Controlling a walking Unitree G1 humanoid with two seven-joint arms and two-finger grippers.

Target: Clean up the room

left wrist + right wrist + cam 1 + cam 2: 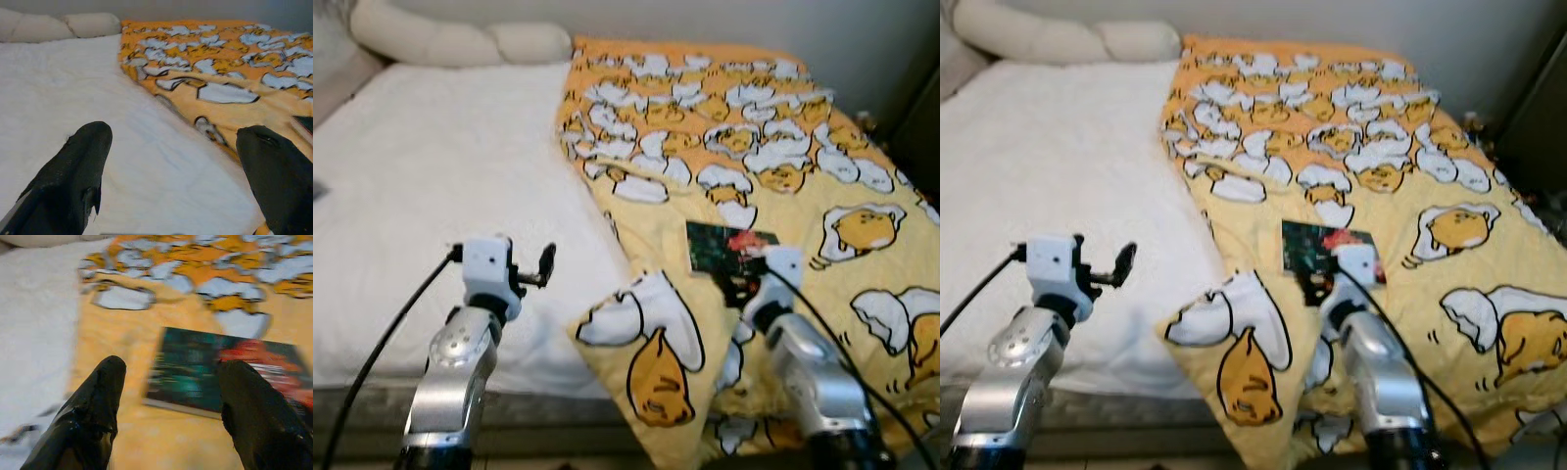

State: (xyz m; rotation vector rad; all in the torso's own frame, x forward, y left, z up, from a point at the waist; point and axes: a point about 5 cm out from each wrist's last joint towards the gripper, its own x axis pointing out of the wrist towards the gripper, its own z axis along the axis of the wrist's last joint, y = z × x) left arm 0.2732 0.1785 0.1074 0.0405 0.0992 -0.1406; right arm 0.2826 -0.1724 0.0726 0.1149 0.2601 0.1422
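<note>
Right wrist view, bit blurred: right gripper (168,401) w/ both black fingers spread wide, nothing between them, aimed at a dark book (220,369) w/ a teal and red cover. It lies flat on the yellow egg-print blanket (783,157), near that blanket's folded-over front corner. One finger sits over bare blanket just beside the book's edge; the other overlaps the cover, but contact can't be told from this angle.

From the head cam the right arm reaches fwd over the blanket, wrist right at the book's near edge. Left gripper (173,171) hangs over the white sheet (431,176), fingers also wide apart and empty, well apart from the book. Cream pillow (450,41) lies at the head of the bed.

Step in hand, I'd say: approach to pick the book off the bed, first bit of tidying, so task looks barely begun. Next move prob needs the wrist lower and fwd so one finger slides under the near edge. Flat thin thing on soft bedding, so fingers may pinch blanket along w/ it, or push the book away.
</note>
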